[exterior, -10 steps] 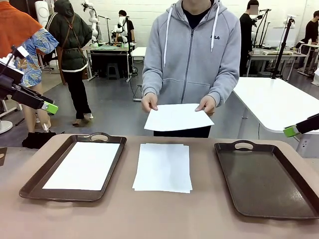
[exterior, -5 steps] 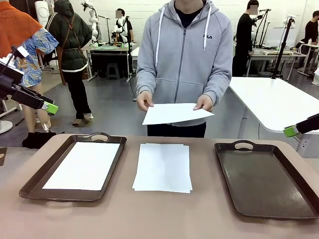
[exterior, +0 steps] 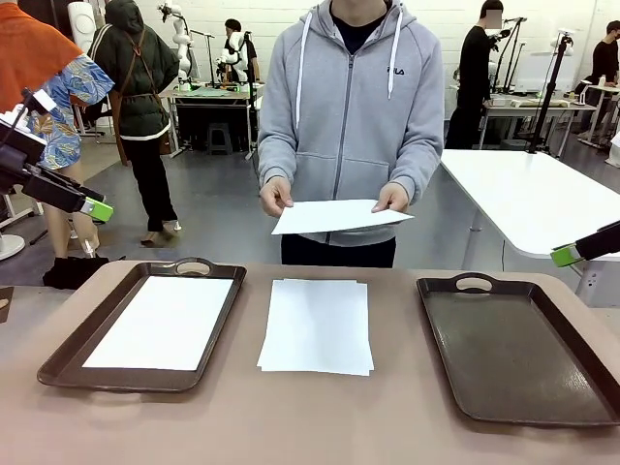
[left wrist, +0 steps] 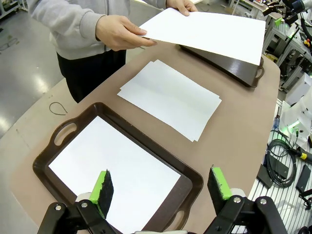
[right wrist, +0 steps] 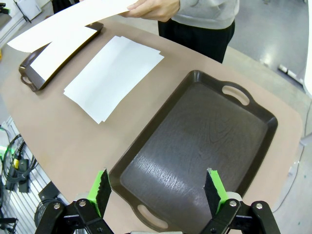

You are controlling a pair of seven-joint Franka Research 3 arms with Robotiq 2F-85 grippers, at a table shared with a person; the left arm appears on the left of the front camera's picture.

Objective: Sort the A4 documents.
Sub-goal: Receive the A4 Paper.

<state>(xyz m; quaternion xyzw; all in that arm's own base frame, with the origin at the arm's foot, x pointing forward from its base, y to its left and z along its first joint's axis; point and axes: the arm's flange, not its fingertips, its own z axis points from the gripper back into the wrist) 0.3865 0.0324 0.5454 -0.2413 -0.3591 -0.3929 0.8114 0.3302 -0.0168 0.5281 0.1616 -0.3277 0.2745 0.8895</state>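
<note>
At the middle of the table (exterior: 407, 431), between two dark brown trays, a loose stack of A4 documents (exterior: 316, 325) lies flat, its edges slightly fanned. One further sheet (exterior: 160, 322) lies on the floor of the left tray (exterior: 60, 360); the right tray (exterior: 513, 354) is bare. A third sheet (exterior: 334, 215) is held level above the table's far edge by the person's hands (exterior: 276, 197), one at each side. The sheets are judged light, limp and easily creased. Lying flush, they offer no lip, so a fanned corner is the likeliest place to pinch. The left gripper (left wrist: 161, 181) hovers over the left tray and the right gripper (right wrist: 157, 183) over the right tray, both with jaws spread wide and holding nothing. Tray rims and the person's raised sheet may hinder approach.
</note>
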